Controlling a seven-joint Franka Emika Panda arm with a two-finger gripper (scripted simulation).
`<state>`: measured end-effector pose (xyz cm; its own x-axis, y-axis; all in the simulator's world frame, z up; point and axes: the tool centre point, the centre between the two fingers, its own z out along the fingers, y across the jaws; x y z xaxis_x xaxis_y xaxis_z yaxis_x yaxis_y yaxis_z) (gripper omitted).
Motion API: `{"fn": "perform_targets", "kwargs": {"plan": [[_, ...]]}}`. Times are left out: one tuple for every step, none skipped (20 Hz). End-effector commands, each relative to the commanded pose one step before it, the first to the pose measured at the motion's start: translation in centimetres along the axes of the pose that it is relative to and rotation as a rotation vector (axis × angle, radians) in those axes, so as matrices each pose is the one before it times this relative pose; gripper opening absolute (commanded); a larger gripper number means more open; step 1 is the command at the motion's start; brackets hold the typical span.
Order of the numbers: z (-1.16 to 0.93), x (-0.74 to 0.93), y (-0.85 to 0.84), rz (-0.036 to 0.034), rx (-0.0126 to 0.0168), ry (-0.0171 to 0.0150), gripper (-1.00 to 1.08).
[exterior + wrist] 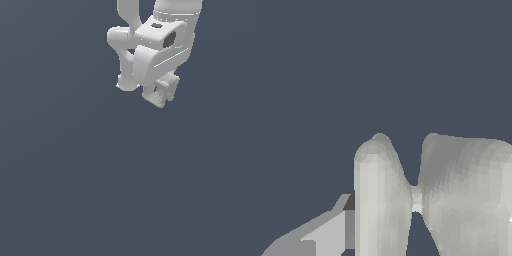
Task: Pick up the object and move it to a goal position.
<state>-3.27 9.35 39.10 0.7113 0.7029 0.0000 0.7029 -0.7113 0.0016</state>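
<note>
Object (416, 200) waist only wrist-visible

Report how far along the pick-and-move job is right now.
Done, it seems: the object sits at the tip of the gripper with nothing visible under it, so it looks picked up. In hand: the wrist view shows its spool shape filling the frame close to the camera, consistent with a grasp, though the fingers are barely visible. Left: reaching the goal position; no goal marker shows in either view, so I cannot judge the remaining distance.
</note>
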Motion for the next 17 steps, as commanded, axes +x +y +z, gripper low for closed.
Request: {"fn": "perform_targets", "kwargs": {"plan": [[-2.203,-0.647,-0.695,-0.00005,0.00106,-0.00071,-1.00],[-0.794,-0.224,-0.200,0.00009,0.00045,0.00052,-1.00],[-0.731,-0.182,-0.203,0.00000,0.00000,0.00000,-1.00],[-0.670,-0.164,-0.184,0.00000,0.00000,0.00000,-1.00],[-0.610,-0.148,-0.166,0.00000,0.00000,0.00000,-1.00],[-0.555,-0.156,-0.123,0.00043,0.00012,0.00020,-1.00],[-0.491,-0.117,-0.132,0.00000,0.00000,0.00000,-1.00],[-0.432,-0.102,-0.114,0.00000,0.00000,0.00000,-1.00],[-0.373,-0.085,-0.096,0.00000,0.00000,0.00000,-1.00],[-0.314,-0.069,-0.078,0.00000,0.00000,0.00000,-1.00],[-0.260,-0.071,-0.037,0.00048,0.00003,0.00010,-1.00],[-0.198,-0.034,-0.042,0.00000,0.00000,0.00000,-1.00],[-0.141,-0.017,-0.024,0.00000,0.00000,0.00000,-1.00],[-0.083,0.001,-0.006,0.00000,0.00000,0.00000,-1.00],[-0.027,-0.002,0.040,0.00068,-0.00009,-0.00004,-1.00],[0.025,0.031,0.027,0.00000,0.00000,0.00000,-1.00],[0.021,0.015,0.014,0.00000,0.00000,0.00000,-1.00]]}}
